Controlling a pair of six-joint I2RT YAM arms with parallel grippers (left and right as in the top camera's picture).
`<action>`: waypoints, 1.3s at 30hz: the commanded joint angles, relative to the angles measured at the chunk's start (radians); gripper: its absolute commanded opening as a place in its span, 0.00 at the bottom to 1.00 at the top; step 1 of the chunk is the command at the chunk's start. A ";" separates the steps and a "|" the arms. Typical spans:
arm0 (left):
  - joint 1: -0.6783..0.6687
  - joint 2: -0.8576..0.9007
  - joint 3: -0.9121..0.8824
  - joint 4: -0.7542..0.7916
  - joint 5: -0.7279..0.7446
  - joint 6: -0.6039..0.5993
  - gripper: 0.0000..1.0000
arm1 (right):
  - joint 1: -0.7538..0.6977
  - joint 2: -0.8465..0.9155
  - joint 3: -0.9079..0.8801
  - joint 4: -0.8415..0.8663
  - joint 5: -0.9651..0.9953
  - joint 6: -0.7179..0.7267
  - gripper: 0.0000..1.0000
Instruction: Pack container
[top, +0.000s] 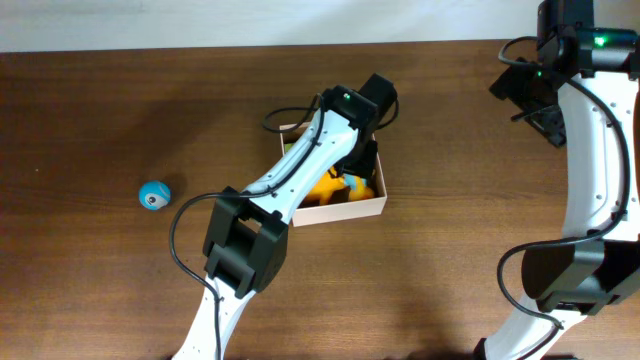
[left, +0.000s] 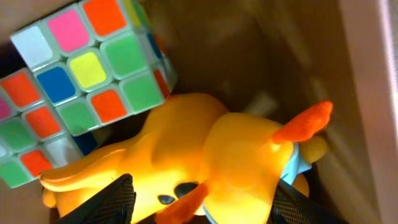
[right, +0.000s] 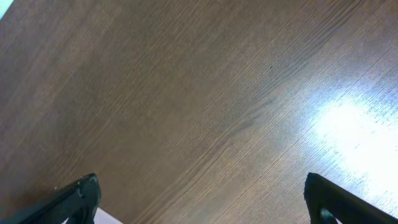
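The container (top: 340, 212), a cream-walled box with a tan inside (left: 261, 50), sits mid-table. My left gripper (top: 356, 158) reaches down into it. In the left wrist view a yellow duck toy (left: 211, 149) with an orange beak fills the gap of the left gripper (left: 202, 205), and both fingers are still part open around it. A colourful puzzle cube (left: 81, 87) lies in the box beside the duck. From overhead the duck (top: 333, 188) shows under the arm. My right gripper (top: 550, 122) hangs open over bare table at the far right, and the right gripper (right: 202, 199) has nothing between its fingers.
A small blue ball (top: 154, 195) lies on the wooden table (top: 100, 120) at the left, well apart from the box. The container's right wall (left: 370, 93) stands close beside the duck. A cable loops over the left arm near the box's back edge.
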 joint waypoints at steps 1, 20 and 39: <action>0.025 0.008 0.014 0.006 -0.023 0.016 0.65 | -0.005 -0.009 0.010 0.000 0.002 0.003 0.99; 0.026 0.008 0.103 -0.026 -0.045 0.016 0.65 | -0.005 -0.009 0.010 0.000 0.002 0.002 0.99; 0.026 0.010 0.090 -0.048 -0.102 0.011 0.65 | -0.005 -0.009 0.010 0.000 0.002 0.002 0.98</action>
